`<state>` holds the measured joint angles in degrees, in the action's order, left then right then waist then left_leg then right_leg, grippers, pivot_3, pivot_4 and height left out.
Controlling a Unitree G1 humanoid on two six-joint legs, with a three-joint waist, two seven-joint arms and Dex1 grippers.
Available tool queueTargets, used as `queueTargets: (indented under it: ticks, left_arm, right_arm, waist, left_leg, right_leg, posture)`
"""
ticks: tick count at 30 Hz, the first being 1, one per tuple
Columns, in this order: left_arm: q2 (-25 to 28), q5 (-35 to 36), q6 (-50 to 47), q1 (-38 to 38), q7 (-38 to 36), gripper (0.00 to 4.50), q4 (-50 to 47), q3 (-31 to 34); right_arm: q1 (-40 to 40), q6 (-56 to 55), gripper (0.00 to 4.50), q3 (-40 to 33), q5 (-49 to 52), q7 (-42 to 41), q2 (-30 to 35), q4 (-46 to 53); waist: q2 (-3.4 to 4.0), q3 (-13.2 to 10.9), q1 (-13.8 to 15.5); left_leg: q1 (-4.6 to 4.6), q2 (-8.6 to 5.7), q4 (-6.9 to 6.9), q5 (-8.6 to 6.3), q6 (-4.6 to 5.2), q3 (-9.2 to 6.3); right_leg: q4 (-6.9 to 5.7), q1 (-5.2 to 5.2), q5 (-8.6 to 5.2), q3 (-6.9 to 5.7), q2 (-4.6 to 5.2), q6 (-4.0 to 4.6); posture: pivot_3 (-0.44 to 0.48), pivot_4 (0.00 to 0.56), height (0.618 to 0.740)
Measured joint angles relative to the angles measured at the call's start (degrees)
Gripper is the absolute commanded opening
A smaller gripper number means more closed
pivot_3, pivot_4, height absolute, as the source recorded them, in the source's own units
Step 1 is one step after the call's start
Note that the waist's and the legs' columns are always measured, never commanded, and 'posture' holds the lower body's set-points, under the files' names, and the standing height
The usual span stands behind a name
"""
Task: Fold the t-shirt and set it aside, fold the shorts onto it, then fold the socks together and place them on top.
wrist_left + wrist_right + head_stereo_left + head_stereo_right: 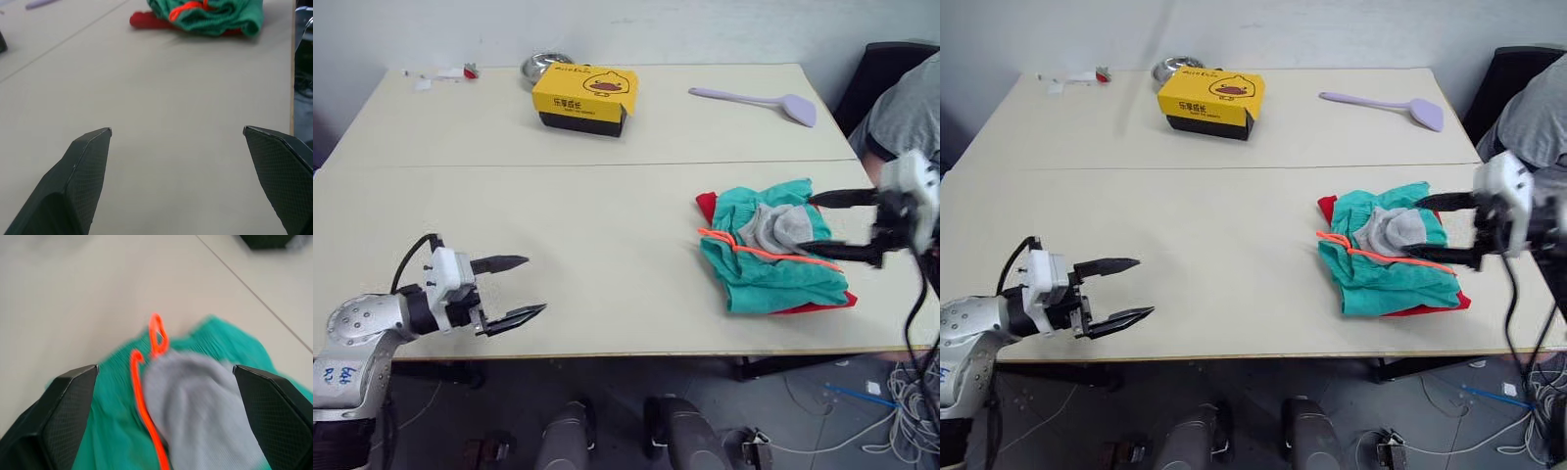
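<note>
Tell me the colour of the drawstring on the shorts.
Neon orange drawstring against the teal-green shorts; right wrist view shows it best.

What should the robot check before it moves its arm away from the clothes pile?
1. Socks lie on top of the shorts: ok.
2. Shorts lie over the t-shirt, red showing at the edges: ok.
3. Right gripper open, one finger each side of the socks: ok.
4. Nothing caught on its fingers: cannot tell; the orange drawstring runs close by.
5. Left gripper open, apart from the pile: ok.
6. Pile fully on the table: ok.
</note>
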<state>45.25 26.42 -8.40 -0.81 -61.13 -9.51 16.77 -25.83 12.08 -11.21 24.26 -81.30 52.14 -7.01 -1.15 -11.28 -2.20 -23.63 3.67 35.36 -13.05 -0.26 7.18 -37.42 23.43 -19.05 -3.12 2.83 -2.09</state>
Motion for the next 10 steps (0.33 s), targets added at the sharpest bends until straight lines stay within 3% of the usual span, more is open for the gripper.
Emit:
queueTargets:
  ticks: [4,10]
  left_arm:
    - [0.89,-2.15,3.16,-2.24,-0.33,4.50,2.68,1.12]
    - [0.86,-4.27,6.64,-4.53,0.33,4.50,3.66,1.34]
  right_arm:
    - [10.82,-8.54,4.48,4.36,-0.08,2.38,-9.21,12.28]
    - [16.24,-21.49,4.48,11.29,-6.74,6.19,-16.83,11.17]
  waist:
    - [0.01,0.00,0.48]
    - [-0.06,0.02,0.48]
  left_leg:
    - [0.04,0.05,-0.19,0.01,-0.07,0.04]
    - [0.25,0.04,-0.13,0.02,-0.04,0.24]
  right_leg:
    - [0.00,0.04,-0.04,0.06,-0.07,0.07]
    - [0.00,-0.07,0.09,0.20,-0.01,0.14]
  posture:
    - [0.000,0.150,0.740]
    - [0.000,0.150,0.740]
